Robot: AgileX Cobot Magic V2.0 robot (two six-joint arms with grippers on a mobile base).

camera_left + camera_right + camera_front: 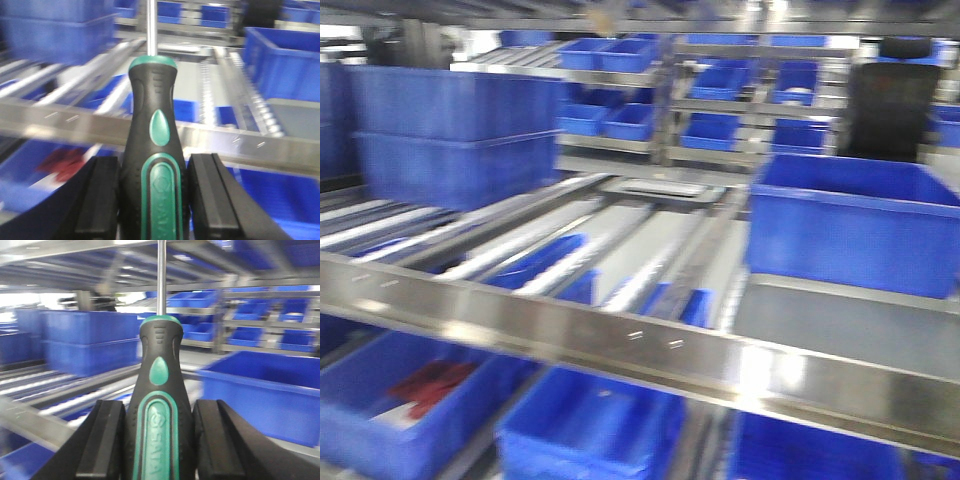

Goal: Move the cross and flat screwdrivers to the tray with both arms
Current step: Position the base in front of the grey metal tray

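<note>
My left gripper (pixel 155 200) is shut on a screwdriver (pixel 152 150) with a black handle and green accents. Its thin steel shaft (pixel 150 27) points straight up out of the frame. My right gripper (pixel 157 442) is shut on a second, like screwdriver (pixel 159 405), its shaft (pixel 161 277) also pointing up; the tips are out of view. Both are held in the air in front of shelving. A flat grey tray (pixel 665 188) lies far back on the roller rack in the front view, blurred. Neither arm shows in the front view.
The views are motion-blurred. A metal roller rack (pixel 550 235) with a steel front rail (pixel 650 350) runs across. Blue bins stand on it: stacked ones at left (pixel 455 135), one at right (pixel 855 225), several below (pixel 590 430). One lower bin holds red items (pixel 430 388).
</note>
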